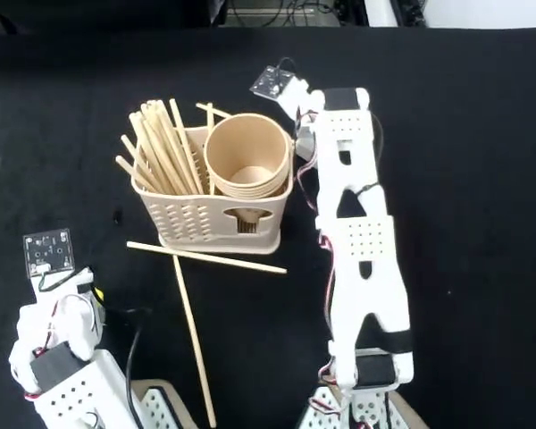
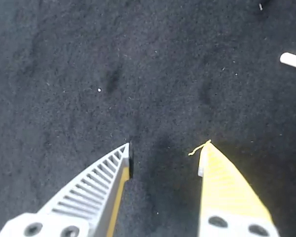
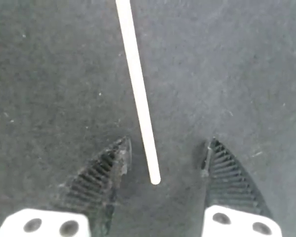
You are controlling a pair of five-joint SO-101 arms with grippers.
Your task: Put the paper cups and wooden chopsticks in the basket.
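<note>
A basket (image 1: 216, 222) holding paper cups (image 1: 247, 161) and chopsticks (image 1: 161, 143) is shown upper centre, two loose chopsticks (image 1: 205, 257) below it. The left gripper (image 2: 167, 148) and right gripper (image 3: 167, 144) are held with jaws spread.

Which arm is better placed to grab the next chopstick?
Right. The right tool, open, brackets a chopstick end; the left tool is open over bare cloth, another chopstick tip off to the side.

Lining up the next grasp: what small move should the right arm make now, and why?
Probably lower the right tool a little and close it on the chopstick. In the right wrist view the tool is open, and the chopstick lies flat on the black table with its end in the gap, touched by neither side.
</note>
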